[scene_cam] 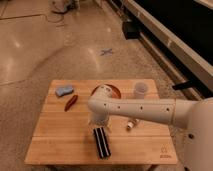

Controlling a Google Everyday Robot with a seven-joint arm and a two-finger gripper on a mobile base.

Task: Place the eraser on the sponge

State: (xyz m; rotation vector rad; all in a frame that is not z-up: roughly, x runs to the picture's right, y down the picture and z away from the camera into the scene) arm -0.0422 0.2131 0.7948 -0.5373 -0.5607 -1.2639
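The eraser (102,143), a black oblong block with a pale lengthwise stripe, lies on the wooden table (55,142) near its front edge, pointing away from me. The sponge (64,91), a small light-blue pad, rests at the table's back left. My white arm reaches in from the right. Its gripper (96,122) hangs right at the eraser's far end, touching or just above it. The sponge is well to the left and behind the gripper.
A small red pepper-shaped thing (71,102) lies just in front of the sponge. An orange bowl (113,89) is partly hidden behind the arm. A translucent cup (141,89) stands at back right, a white bottle (131,124) right of the eraser.
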